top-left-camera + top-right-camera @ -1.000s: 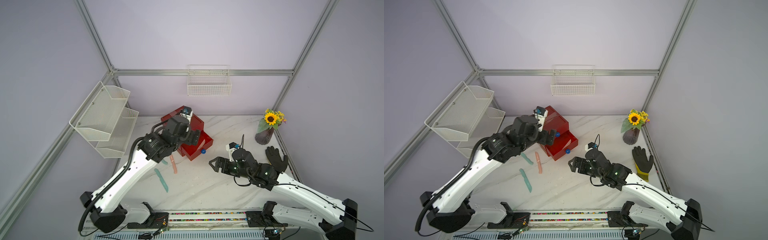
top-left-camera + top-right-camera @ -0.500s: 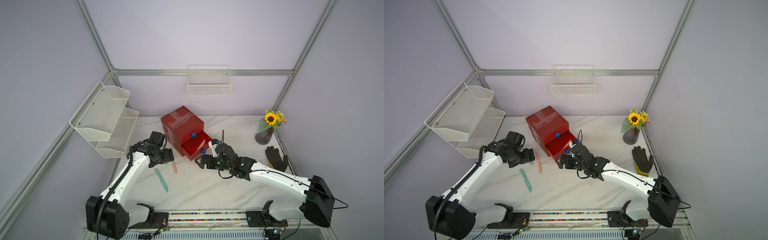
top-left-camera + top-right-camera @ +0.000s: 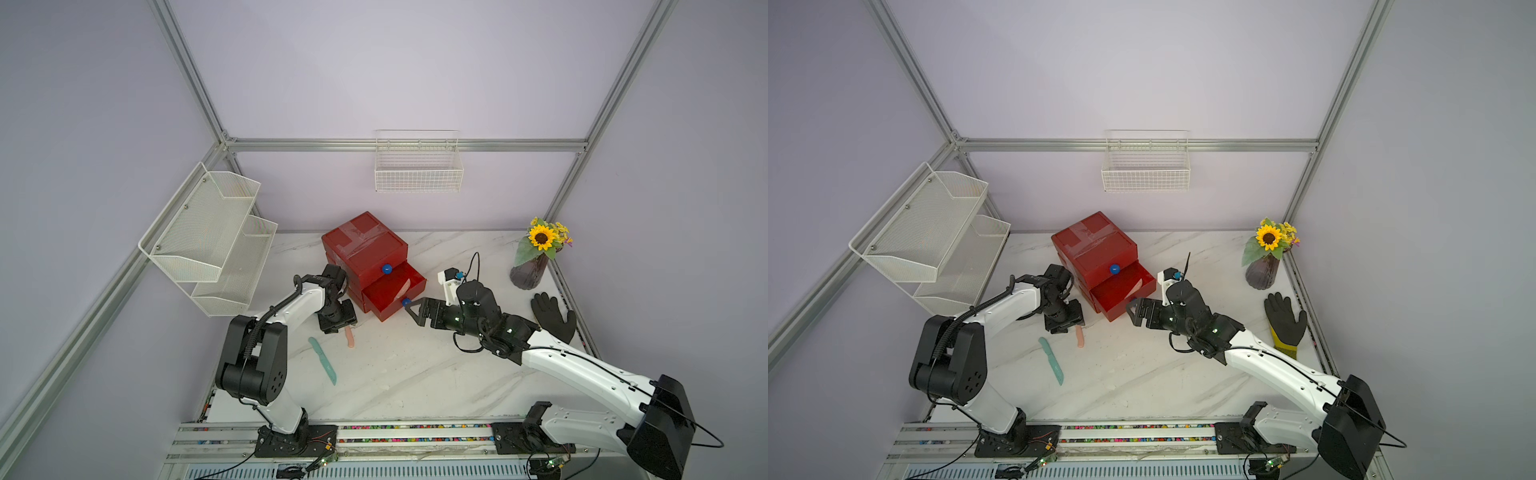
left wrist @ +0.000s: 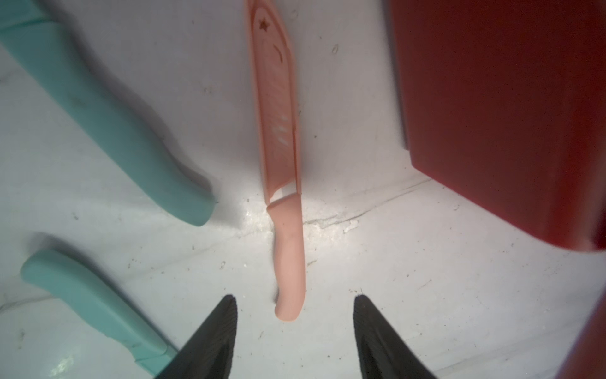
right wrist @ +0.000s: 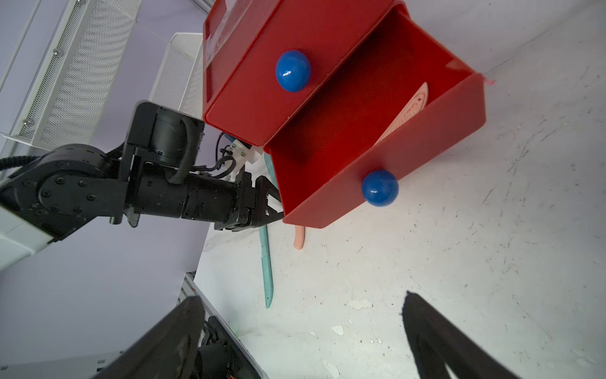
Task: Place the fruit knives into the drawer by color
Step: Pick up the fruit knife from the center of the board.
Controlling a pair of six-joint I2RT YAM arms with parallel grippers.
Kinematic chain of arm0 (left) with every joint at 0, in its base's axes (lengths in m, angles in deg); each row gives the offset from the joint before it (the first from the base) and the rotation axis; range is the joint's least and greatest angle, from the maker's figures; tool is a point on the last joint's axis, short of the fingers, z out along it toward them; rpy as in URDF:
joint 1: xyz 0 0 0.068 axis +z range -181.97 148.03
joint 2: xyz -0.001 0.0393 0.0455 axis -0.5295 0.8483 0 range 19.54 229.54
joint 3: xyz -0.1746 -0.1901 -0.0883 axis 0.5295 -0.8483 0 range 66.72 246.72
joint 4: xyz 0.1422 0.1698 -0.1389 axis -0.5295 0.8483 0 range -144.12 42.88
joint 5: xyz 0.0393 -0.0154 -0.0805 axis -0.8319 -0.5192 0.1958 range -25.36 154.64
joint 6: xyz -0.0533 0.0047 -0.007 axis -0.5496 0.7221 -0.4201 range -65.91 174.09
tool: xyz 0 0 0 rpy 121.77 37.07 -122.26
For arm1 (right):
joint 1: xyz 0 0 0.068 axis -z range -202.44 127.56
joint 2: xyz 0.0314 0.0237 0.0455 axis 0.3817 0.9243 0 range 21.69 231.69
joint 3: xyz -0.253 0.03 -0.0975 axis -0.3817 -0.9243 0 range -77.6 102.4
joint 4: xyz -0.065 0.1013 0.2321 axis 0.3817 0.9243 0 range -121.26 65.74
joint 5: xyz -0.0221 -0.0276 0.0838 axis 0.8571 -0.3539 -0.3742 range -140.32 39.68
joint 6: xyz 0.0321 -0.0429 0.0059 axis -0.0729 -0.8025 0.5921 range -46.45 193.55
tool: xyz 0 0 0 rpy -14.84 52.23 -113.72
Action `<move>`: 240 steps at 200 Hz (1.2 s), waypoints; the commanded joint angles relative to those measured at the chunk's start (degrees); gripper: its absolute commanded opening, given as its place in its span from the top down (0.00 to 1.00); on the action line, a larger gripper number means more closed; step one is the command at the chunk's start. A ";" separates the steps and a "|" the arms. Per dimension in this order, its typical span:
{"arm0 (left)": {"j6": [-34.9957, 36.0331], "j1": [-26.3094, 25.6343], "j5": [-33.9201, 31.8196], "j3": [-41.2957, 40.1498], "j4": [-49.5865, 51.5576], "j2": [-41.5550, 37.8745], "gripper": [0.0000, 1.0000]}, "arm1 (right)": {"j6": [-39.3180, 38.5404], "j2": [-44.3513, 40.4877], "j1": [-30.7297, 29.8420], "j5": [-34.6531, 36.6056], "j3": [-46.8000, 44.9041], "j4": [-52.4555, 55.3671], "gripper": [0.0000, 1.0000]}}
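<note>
Tabletop [image 3: 415, 374]: red drawer unit [image 3: 365, 245], pulled-out drawer [image 3: 392, 309] has one pink knife [image 5: 410, 111] inside. Right claw [image 5: 301, 295] spread wide, empty, near knob [image 5: 379, 187]. Left claw [image 4: 295, 298] parted, gripping nothing, straddling second pink knife [image 4: 282, 131] handle end; teal knives [image 4: 114, 121] beside.

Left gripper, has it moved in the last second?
Yes. The left gripper has left the red drawer cabinet and come down toward the camera, over the pink knife on the table.

red cube-shaped plastic cabinet [image 5: 262, 98]: glossy | round blue knob [image 5: 292, 70]: shiny | white marble-patterned desk [image 4: 393, 262]: scuffed | salmon pink knife [image 4: 288, 256]: matt plastic
</note>
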 commanded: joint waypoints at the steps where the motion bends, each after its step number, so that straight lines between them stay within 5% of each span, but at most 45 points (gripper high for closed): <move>1: -0.94 0.25 -0.36 -1.04 -2.50 0.74 0.41 | -0.70 -1.88 0.81 -0.80 -1.28 -0.84 0.03; 102: -0.17 -3.60 -8.64 -1.25 -2.67 8.45 0.40 | -1.06 -6.55 2.57 -0.05 -3.21 1.27 0.03; 176: 1.08 -4.17 -14.55 -3.73 -5.98 9.03 0.52 | -1.61 -8.46 3.26 0.28 -2.81 3.77 0.03; 240: 0.15 -3.75 -12.08 -4.23 -9.85 11.81 0.70 | -1.00 -10.74 3.73 0.75 -3.81 5.22 0.03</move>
